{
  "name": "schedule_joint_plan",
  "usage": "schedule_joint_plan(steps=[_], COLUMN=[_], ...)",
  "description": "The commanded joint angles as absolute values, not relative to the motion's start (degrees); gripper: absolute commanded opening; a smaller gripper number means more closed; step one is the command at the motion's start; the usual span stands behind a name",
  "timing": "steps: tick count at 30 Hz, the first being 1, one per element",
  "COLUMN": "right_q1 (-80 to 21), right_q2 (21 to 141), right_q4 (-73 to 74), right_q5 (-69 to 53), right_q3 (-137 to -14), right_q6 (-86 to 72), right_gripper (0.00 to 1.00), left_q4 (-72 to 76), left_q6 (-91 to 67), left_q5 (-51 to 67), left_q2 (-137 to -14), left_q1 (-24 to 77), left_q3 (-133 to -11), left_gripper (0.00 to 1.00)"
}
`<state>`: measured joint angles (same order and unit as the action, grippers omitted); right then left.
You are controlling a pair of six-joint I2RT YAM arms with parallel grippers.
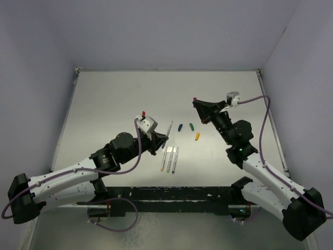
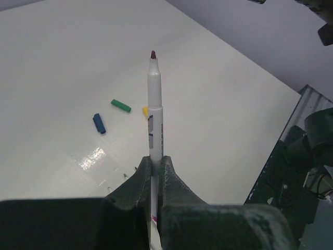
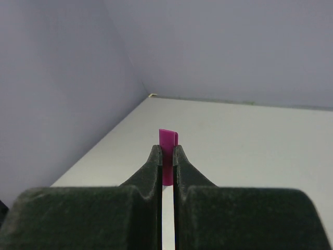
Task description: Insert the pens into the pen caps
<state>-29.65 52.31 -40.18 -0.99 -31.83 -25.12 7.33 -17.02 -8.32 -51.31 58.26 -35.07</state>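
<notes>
Currently: both grippers loaded

The left gripper (image 2: 155,159) is clenched on a white pen (image 2: 154,99), whose dark red tip points away over the table (image 2: 62,62). The right gripper (image 3: 166,151) is clamped on a reddish-magenta cap (image 3: 168,138), held raised. A blue cap (image 1: 180,127), green cap (image 1: 191,126) and yellow cap (image 1: 197,136) lie between the arms, with three pens (image 1: 169,159) just nearer the bases.

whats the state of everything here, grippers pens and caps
left gripper, shut on the held pen
held pen, uncapped, dark red tip pointing away from the gripper
right gripper, shut on the magenta cap
magenta cap, clamped, end sticking out
three pens, lying loose, side by side
blue cap, lying loose
green cap, lying loose
yellow cap, lying loose
</notes>
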Motion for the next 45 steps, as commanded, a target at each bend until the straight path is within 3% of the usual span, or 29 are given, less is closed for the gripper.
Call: schedule_joint_plan(steps=[1, 8, 18, 33, 45], right_q1=[-29.5, -29.5, -29.5, -29.4, -29.5], right_q2=[51.3, 56.0, 69.8, 68.6, 67.7], right_q4=[-55.7, -69.5, -101.2, -102.1, -102.0], right_q5=[-7.1, -12.6, -24.5, -27.1, -27.5], right_q3=[-29.7, -27.7, -25.3, -27.4, -27.3], right_q6=[-27.0, -34.4, -50.9, -54.7, -56.1], right_gripper=[0.00, 0.00, 0.00, 0.00, 0.00], left_q4=[16.5, 25.1, 35.3, 45.7, 45.5], left_q6=[-19.2, -23.1, -25.4, -24.5, -23.4], left_q5=[-1.3, 1.9, 1.2, 1.3, 1.0], left_q2=[-50.7, -51.6, -52.7, -58.1, -58.3], left_q1=[58.4, 58.4, 58.4, 58.4, 58.3], left_q3=[-32.9, -29.0, -28.0, -27.2, -28.3], left_gripper=[0.00, 0.00, 0.00, 0.00, 0.00])
